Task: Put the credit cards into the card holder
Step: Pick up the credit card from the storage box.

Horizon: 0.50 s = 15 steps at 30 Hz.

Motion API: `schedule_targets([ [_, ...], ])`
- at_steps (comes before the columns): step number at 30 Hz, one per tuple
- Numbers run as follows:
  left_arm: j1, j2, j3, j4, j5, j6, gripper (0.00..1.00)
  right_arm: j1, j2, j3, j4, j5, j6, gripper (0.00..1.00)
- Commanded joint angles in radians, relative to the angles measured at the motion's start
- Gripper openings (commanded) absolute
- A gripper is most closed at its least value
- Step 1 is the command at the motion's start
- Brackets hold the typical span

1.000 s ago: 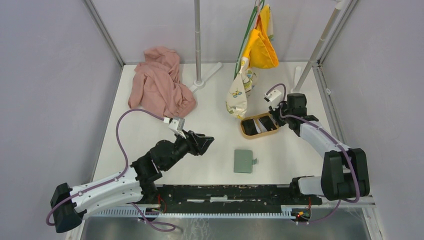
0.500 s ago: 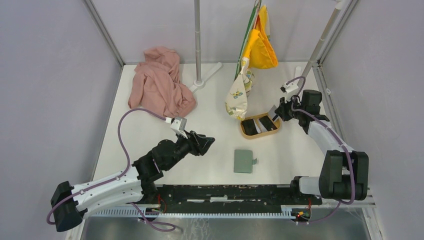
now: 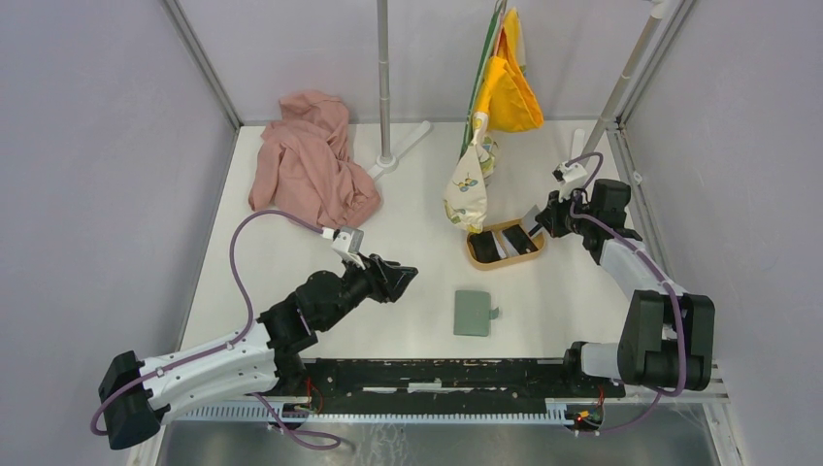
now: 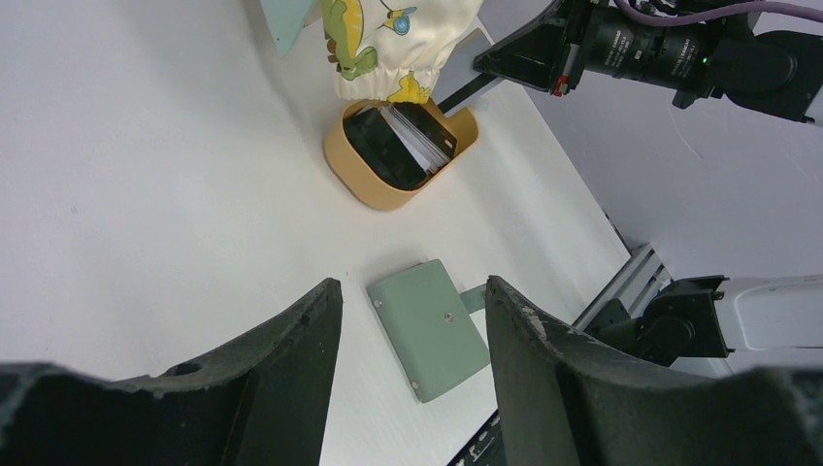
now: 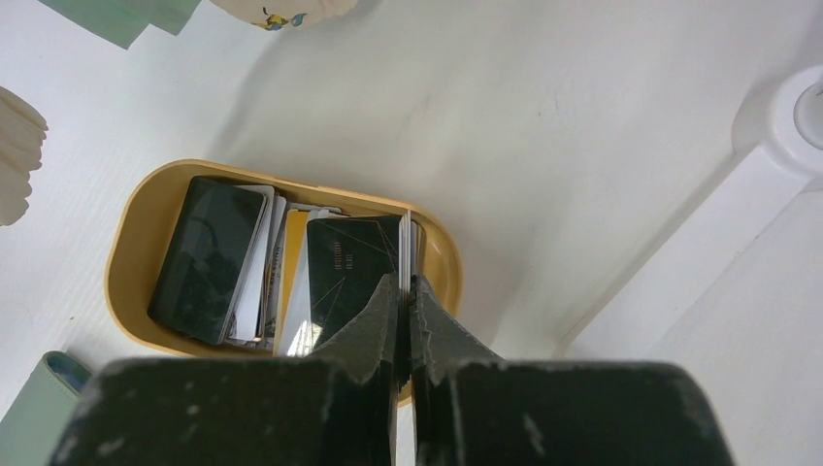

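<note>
- Sage-green card holder [image 3: 473, 313] is lying flat and folded shut on the white table [image 3: 417, 233], near the front edge, with a small tab sticking out on its right side.
- Oval light-wood tray [image 3: 507, 263] is sitting behind the card holder, well apart from it and slightly to the right.
- Credit cards [image 5: 207, 257] are lying in the tray in two stacks. A black card is facing up on each stack, with pale cards showing underneath.
- Right gripper [image 5: 406, 286] is hovering over the right end of the tray with its jaws nearly together. They are pinching a thin held card [image 5: 406, 243], which the wrist view is showing edge-on.
- Left gripper [image 3: 403, 275] is hovering above the table to the left of the card holder. Its jaws are standing apart and gripping nothing.
- Left wrist view is showing the card holder [image 4: 429, 330] between the two spread fingers [image 4: 301, 340].
- Patterned pouch [image 3: 468, 189] is hanging just behind the tray.
- Pink cloth [image 3: 311, 170] is lying crumpled at the far left of the table.
</note>
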Motion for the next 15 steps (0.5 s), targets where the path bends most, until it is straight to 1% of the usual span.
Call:
schedule_targets([
  [1, -0.001, -0.013, 0.012, 0.053, 0.008, -0.011, 0.62, -0.002, 0.022, 0.01, 0.022, 0.012, -0.019, 0.06],
  [5, 0.0, -0.028, 0.004, 0.049, 0.005, -0.014, 0.62, -0.004, 0.044, 0.013, 0.022, 0.012, -0.02, 0.08],
  [9, 0.0, -0.037, 0.003, 0.044, 0.003, -0.014, 0.62, -0.009, 0.07, 0.018, -0.013, -0.001, -0.018, 0.12],
  [15, -0.001, -0.037, 0.006, 0.042, 0.003, -0.013, 0.62, -0.032, 0.115, 0.035, -0.037, -0.054, -0.001, 0.2],
])
